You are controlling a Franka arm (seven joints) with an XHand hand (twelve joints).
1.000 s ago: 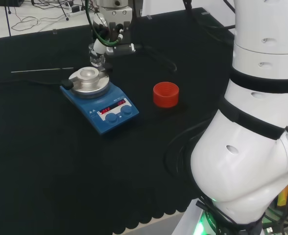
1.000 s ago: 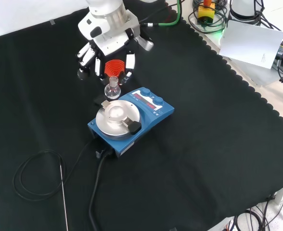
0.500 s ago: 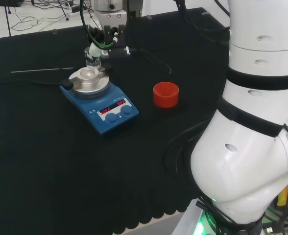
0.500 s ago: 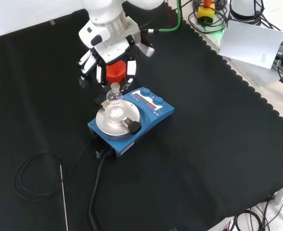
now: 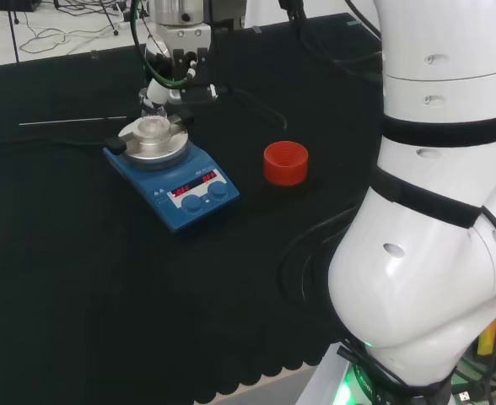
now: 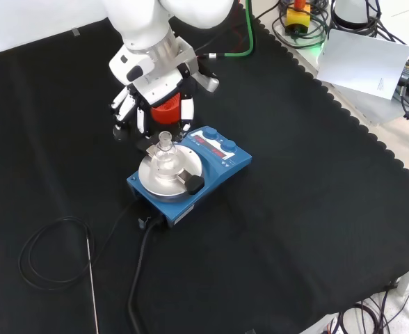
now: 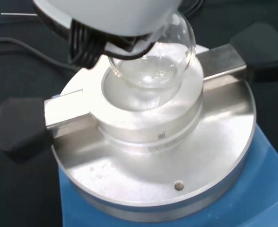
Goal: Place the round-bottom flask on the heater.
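Front view gives me the black and white hand (image 6: 156, 104) hanging over the far edge of the blue heater with its round silver top plate (image 6: 222, 158), fingers curled down around the neck of the small clear glass round-bottom flask (image 6: 165, 147), which I read as still gripped. That flask stands upright with its bulb over the middle of the plate. From the wrist view, the flask's bulb (image 7: 153, 61) sits in or just above the shallow bowl of the raised silver block at the plate's centre (image 7: 148, 118); I cannot tell whether glass and metal touch. Two black-tipped clamp arms (image 7: 21, 125) stick out from opposite sides of that block. In the head view the hand (image 5: 176, 72) is just behind the heater (image 5: 170, 173), and a red ribbed ring stand (image 5: 285, 162) sits on the black cloth (image 5: 79, 278) to the heater's right, apart from it. A thin metal rod (image 5: 71, 123) lies on the cloth to the heater's left.
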